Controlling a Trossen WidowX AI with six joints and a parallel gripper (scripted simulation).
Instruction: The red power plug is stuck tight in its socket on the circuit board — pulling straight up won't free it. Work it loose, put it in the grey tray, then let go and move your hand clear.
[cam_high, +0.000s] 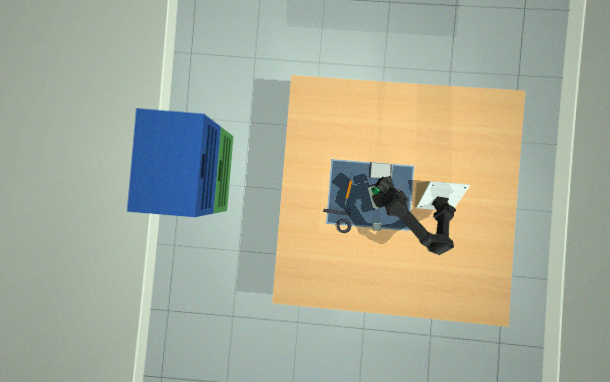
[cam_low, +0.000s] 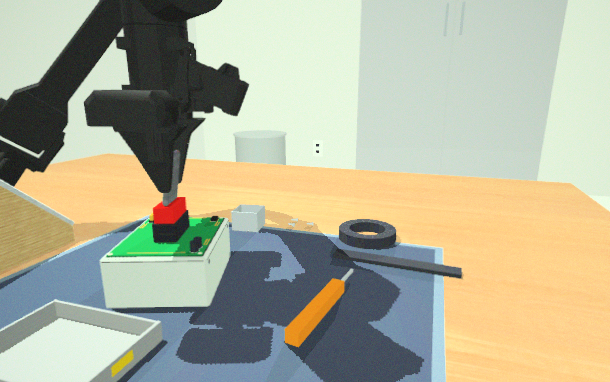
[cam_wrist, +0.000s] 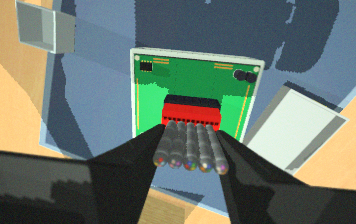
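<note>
Jaws (cam_low: 169, 196) clamped on red plug (cam_low: 169, 210) (cam_wrist: 191, 114), plug in black socket (cam_low: 170, 231) (cam_wrist: 192, 101); grey tray (cam_high: 381, 170) (cam_low: 155, 332) (cam_wrist: 320, 145) holding nothing.

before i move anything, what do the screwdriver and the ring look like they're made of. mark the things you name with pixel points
Screwdriver (cam_high: 349, 189) (cam_low: 316, 311): probably matte plastic handle, given its flat, even orange, with a likely metal shaft, thin and grey.
Ring (cam_high: 338, 229) (cam_low: 367, 241): perhaps rubber or foam; it is dark, dull and faintly speckled, so I can't settle which.

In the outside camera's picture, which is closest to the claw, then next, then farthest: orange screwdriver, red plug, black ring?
1. Red plug: right at the claw's tips.
2. Orange screwdriver: right, toward the camera.
3. Black ring: farther right.
</note>
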